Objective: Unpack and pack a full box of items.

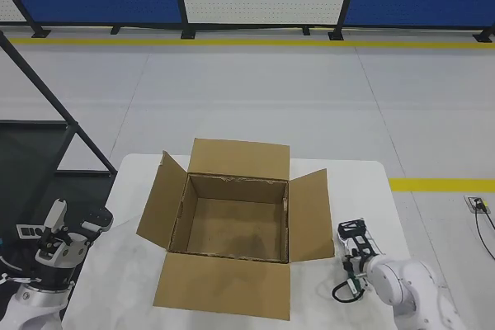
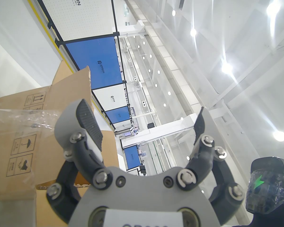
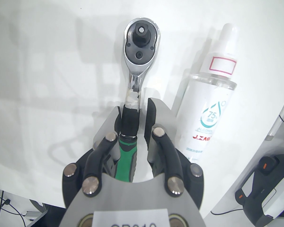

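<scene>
A cardboard box (image 1: 231,227) stands open in the middle of the white table (image 1: 355,177), its flaps spread out and its inside empty. Right of the box, a ratchet wrench (image 3: 140,48) with a chrome head and a green and black handle lies flat on the table. My right gripper (image 3: 135,105) (image 1: 353,238) straddles that handle, one finger touching it and a narrow gap at the other. A white spray bottle (image 3: 210,109) lies beside the wrench. My left gripper (image 2: 143,112) (image 1: 76,219) is off the table's left edge, pointing upward, open and holding nothing.
The box's outer wall and flap (image 2: 37,124) are close beside the left gripper. A black metal frame (image 1: 62,124) stands off the table's left side. A bare table strip runs on the left side of the box.
</scene>
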